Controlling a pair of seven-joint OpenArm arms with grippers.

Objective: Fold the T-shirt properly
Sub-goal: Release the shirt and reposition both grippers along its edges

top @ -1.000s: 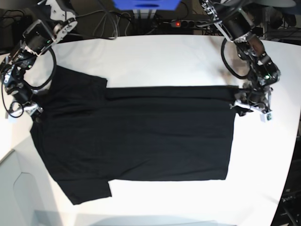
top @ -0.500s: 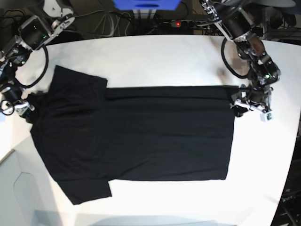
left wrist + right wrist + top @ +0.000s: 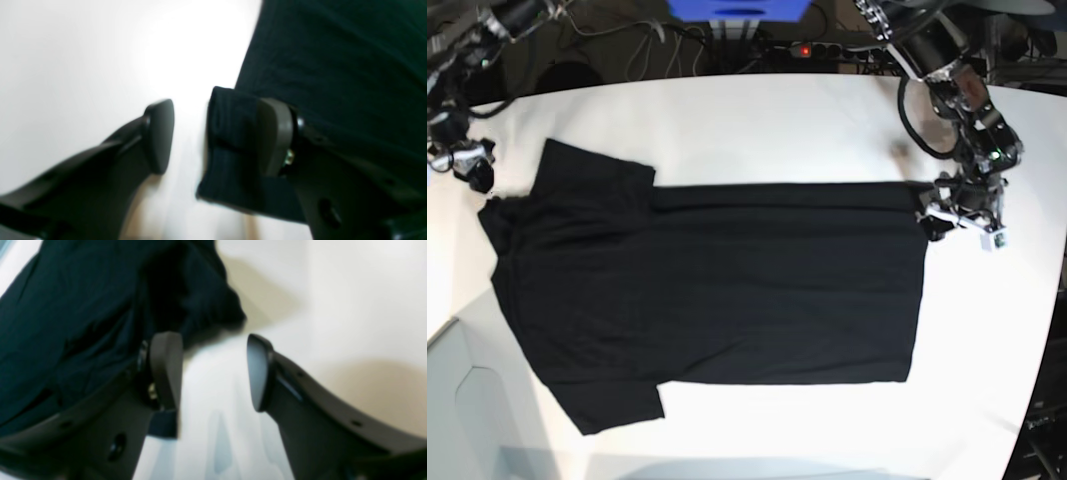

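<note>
The black T-shirt (image 3: 707,290) lies flat on the white table (image 3: 777,120), plain side up, one long edge folded over at the far side. The left gripper (image 3: 217,136) is at the shirt's hem corner w/ jaws apart; a cloth fold lies against one finger, not pinched. The right gripper (image 3: 215,370) is also open, nothing btw. its fingers, just beside the bunched shirt edge.
</note>
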